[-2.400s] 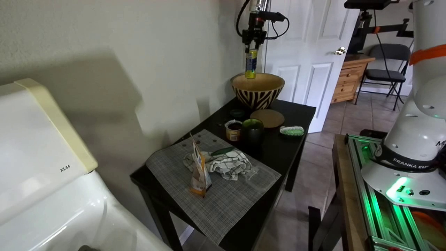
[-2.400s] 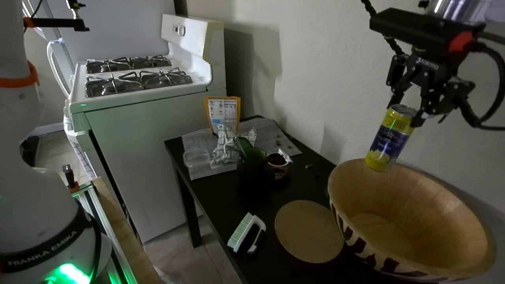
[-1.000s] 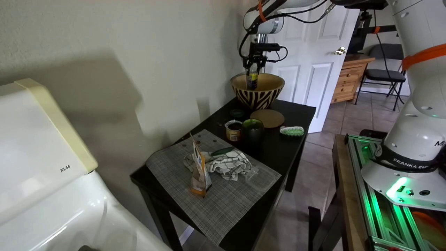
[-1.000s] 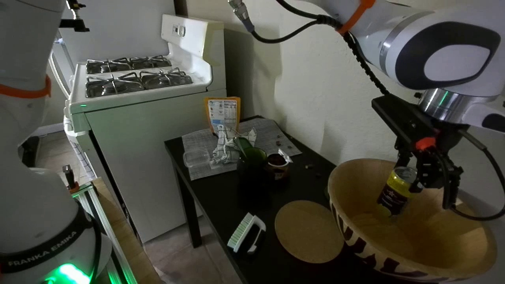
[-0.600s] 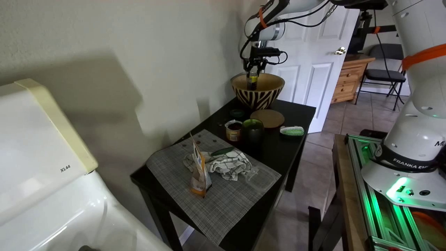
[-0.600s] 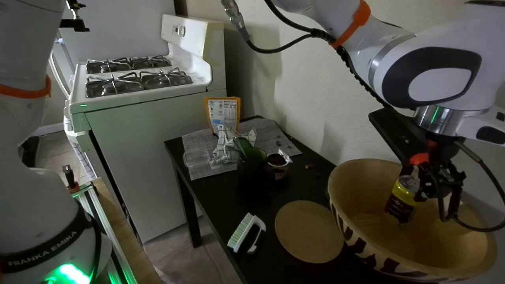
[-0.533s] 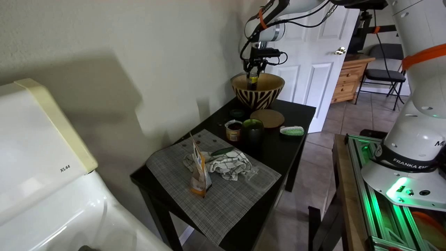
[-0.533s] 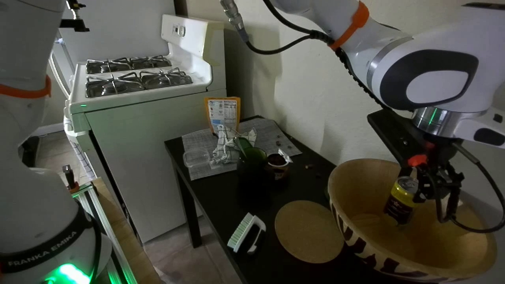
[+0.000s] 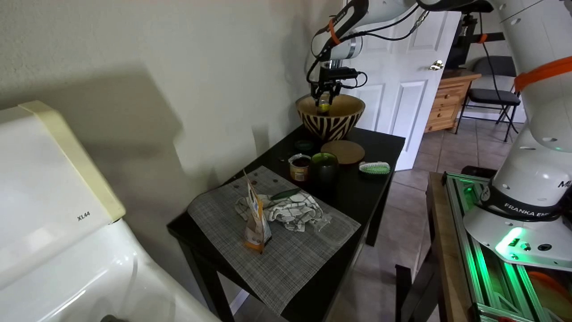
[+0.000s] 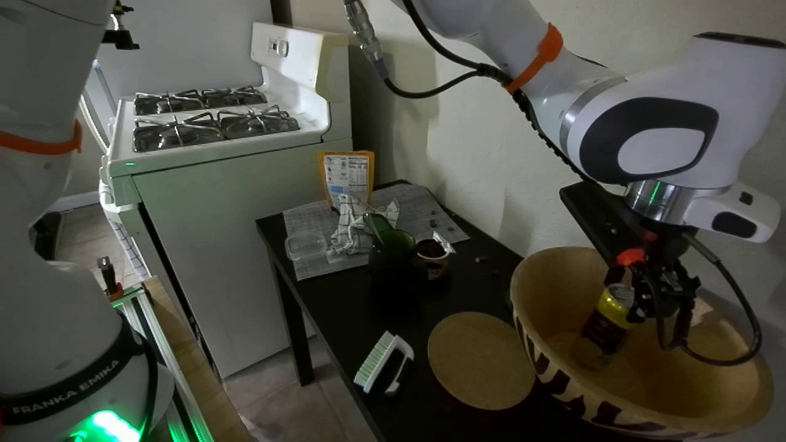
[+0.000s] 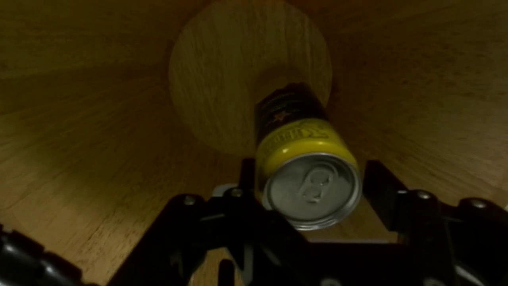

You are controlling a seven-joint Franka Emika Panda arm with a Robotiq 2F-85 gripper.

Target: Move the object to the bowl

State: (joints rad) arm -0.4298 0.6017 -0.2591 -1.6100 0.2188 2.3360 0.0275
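I see the can tilted inside the bowl, its top end between the fingers of my gripper; from here I can't tell whether they grip it or stand just clear. The bowl sits on the table, a disc just beside it, a brush nearby.

One can, one large patterned bowl, one green cup and one open tub make four vessels; the single dark bench also carries one round disc, one brush, one pouch, one checked cloth, one grey mat, one clear plastic tray and one green oblong item. There are also one robot arm, one stove with four burner grates, one door, one folding chair and one wooden chest. The small dark bits on the mat are several, too tiny to count surely.
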